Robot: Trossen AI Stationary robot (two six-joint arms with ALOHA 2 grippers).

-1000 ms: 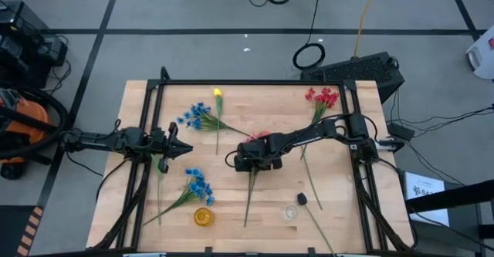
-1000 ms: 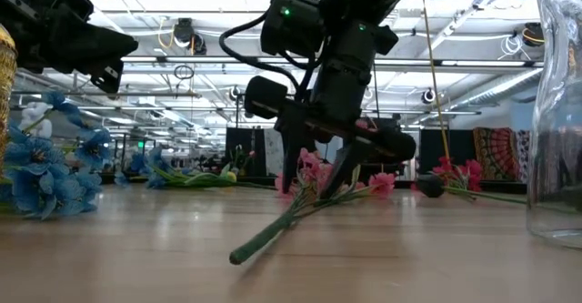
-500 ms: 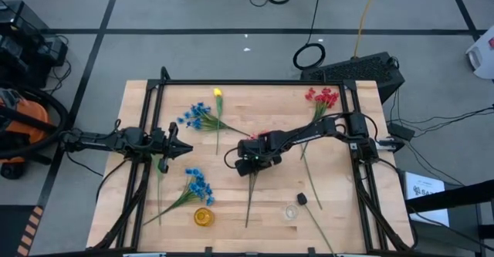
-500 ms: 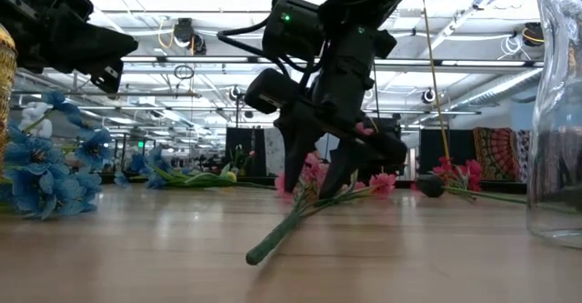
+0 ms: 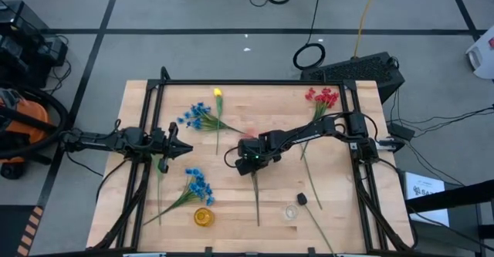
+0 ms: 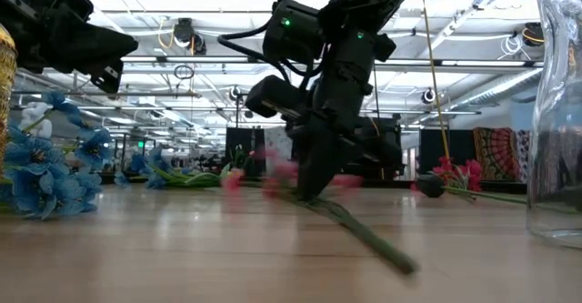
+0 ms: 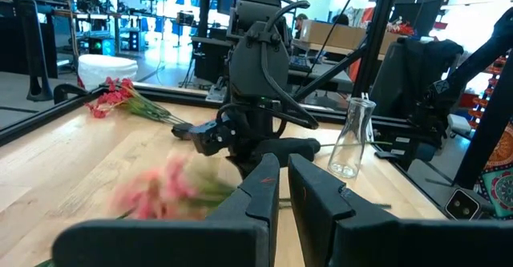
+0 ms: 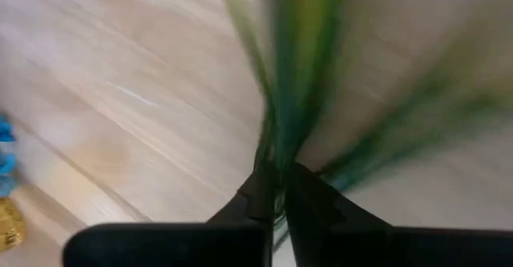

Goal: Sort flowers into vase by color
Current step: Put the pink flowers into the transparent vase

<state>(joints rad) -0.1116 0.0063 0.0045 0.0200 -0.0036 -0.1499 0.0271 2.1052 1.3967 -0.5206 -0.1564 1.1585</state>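
A pink flower (image 5: 248, 136) on a long green stem lies mid-table; its blossoms show blurred in the low view (image 6: 273, 180) and the left wrist view (image 7: 156, 191). My right gripper (image 5: 252, 161) stands over it, shut on the stem. My left gripper (image 5: 187, 150) waits shut above the table's left part, holding nothing. Blue flowers (image 5: 199, 118) and a yellow bud (image 5: 218, 93) lie at the far left, more blue flowers (image 5: 197, 186) at the near left, red flowers (image 5: 321, 97) at the far right. A yellow vase (image 5: 204, 216) and a clear glass vase (image 5: 291, 211) stand near the front edge. My right gripper pinches the pink flower's stem (image 8: 280, 159) between its two fingers, a short way below the blossoms. The fingers come from above, pointing down (image 6: 309, 185), and lie across the stem. The stem's long free part (image 6: 382, 248) runs over the table toward the near edge.
A small black object (image 5: 302, 199) lies beside the glass vase. Loose green stems (image 5: 160, 181) lie at the near right (image 5: 318, 226) and under my left arm. A black frame (image 5: 255, 82) borders the table's far and side edges.
My right gripper has shut on the pink flower's stem and taken hold of it. The flower has swung about: its blossoms have gone toward the table's left, and the stem's free end has swept toward the right along the near part of the table.
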